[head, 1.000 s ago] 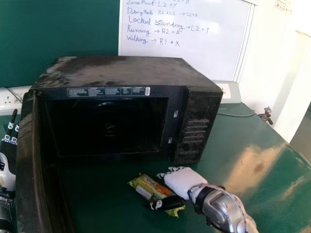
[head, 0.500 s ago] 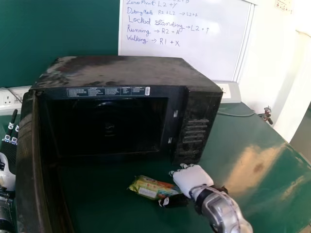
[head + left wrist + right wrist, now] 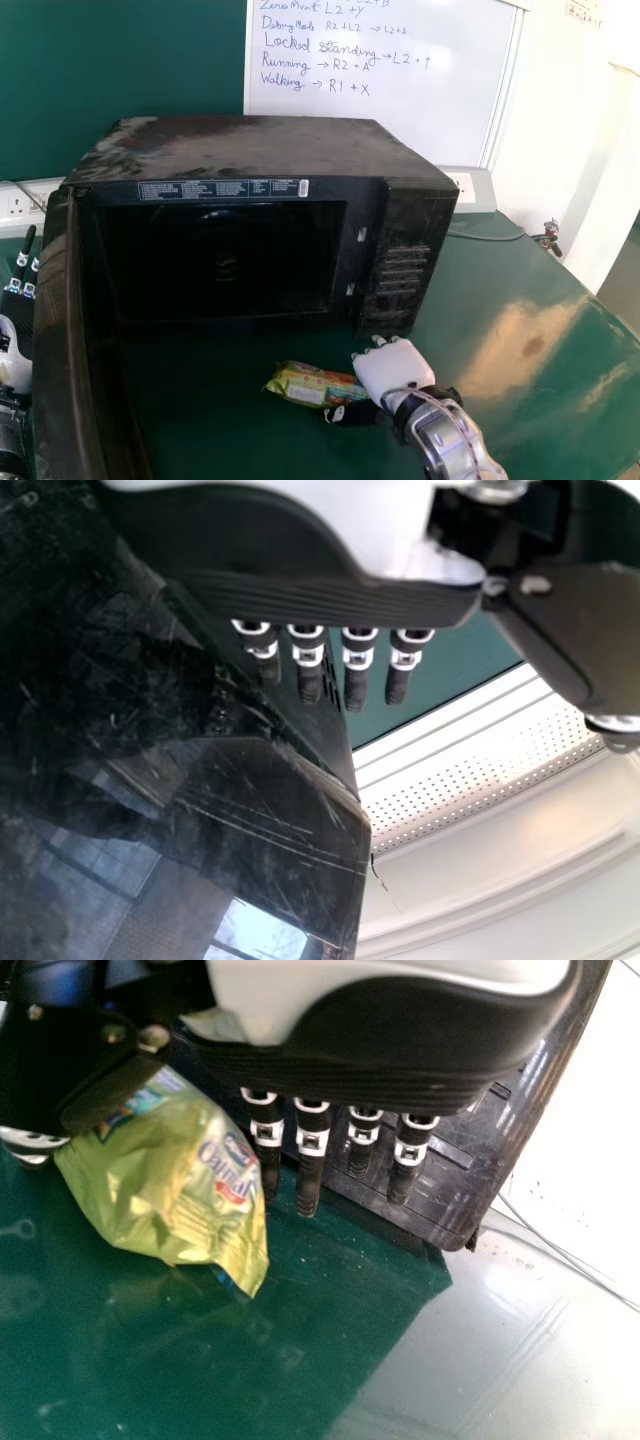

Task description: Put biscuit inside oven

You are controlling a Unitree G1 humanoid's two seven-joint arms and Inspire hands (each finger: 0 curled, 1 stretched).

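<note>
Head view: door (image 3: 62,340) between left hand (image 3: 13,362) and oven (image 3: 260,150); whiteboard (image 3: 430,110) behind.

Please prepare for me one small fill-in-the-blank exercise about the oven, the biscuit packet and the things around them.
1. The tabletop under the shiny yellow-green biscuit packet is coloured ____.
2. The door of the black, box-shaped oven stands ____.
3. The robot's white-and-black hand nearer to the packet is its ____ one.
4. The board with handwriting, behind the oven, is coloured ____.

Missing words: green; open; right; white.
</note>
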